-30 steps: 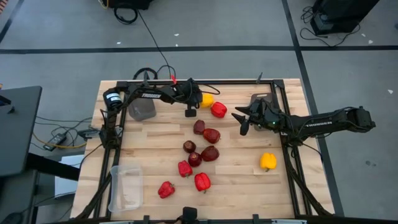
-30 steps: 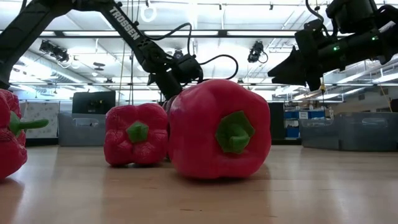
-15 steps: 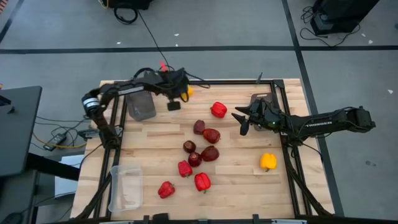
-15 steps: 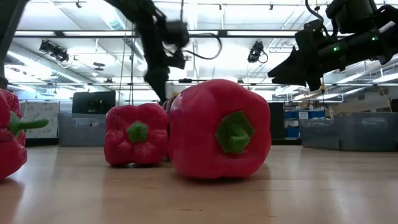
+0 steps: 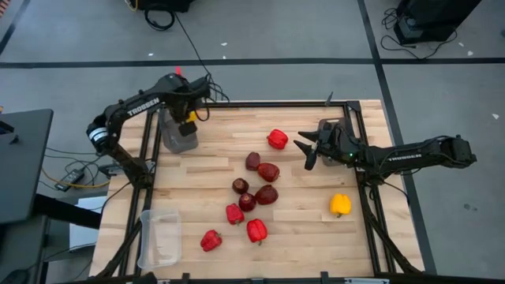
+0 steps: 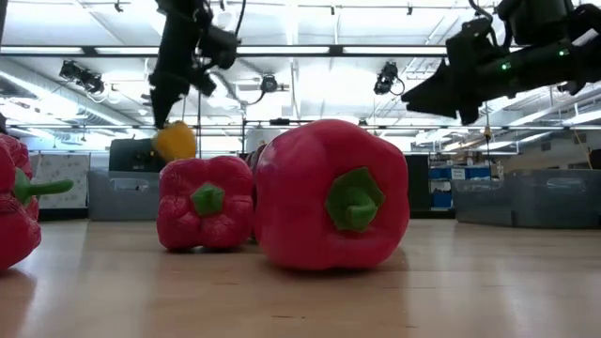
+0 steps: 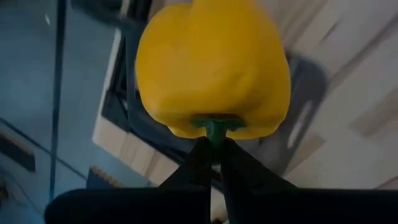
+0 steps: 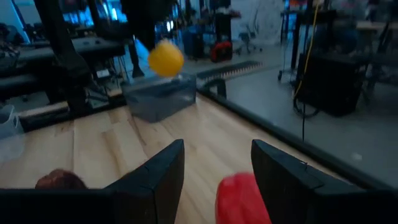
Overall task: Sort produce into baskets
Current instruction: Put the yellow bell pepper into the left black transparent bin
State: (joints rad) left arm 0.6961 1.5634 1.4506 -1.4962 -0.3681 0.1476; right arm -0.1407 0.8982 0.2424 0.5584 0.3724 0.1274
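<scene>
My left gripper (image 5: 190, 116) is shut on a yellow bell pepper (image 7: 211, 65), which hangs above the dark grey tray (image 5: 178, 136) at the table's far left. The pepper also shows in the low view (image 6: 175, 141) and in the right wrist view (image 8: 165, 59). My right gripper (image 5: 304, 154) is open and empty, in the air just right of a red pepper (image 5: 277, 140) at the far middle. A second yellow pepper (image 5: 340, 205) lies on the table at the right. My left gripper pinches the pepper's green stem (image 7: 214, 132) between its two fingertips (image 7: 200, 158). The fingers come from above, pointing down. The pepper hangs below them, stem up, lifted clear of the tray and the table.
Several maroon fruits (image 5: 267, 172) and three red peppers (image 5: 256, 230) lie in the table's middle and near part. A clear tray (image 5: 159, 237) stands at the near left. A dark tray (image 5: 330, 126) shows partly under the right arm at the far right.
My left gripper has gone toward the table's left edge along the far side and risen, carrying the yellow pepper from beside the red pepper to above the dark grey tray. The pepper stays hanging by its stem.
</scene>
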